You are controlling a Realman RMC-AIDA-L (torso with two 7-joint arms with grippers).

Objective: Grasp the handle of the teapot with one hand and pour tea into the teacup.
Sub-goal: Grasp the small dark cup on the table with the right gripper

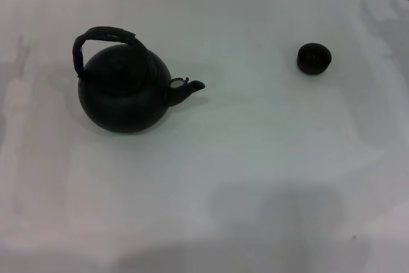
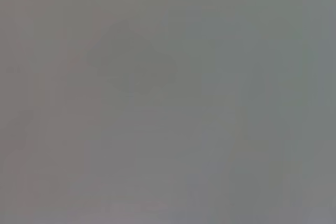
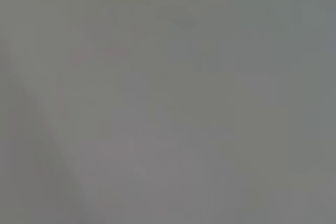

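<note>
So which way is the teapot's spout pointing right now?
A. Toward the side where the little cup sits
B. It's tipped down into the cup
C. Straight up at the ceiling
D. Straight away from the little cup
A: in the head view the teapot stands upright on the table, its spout aimed toward the side of the teacup, which sits well apart from it.
</note>
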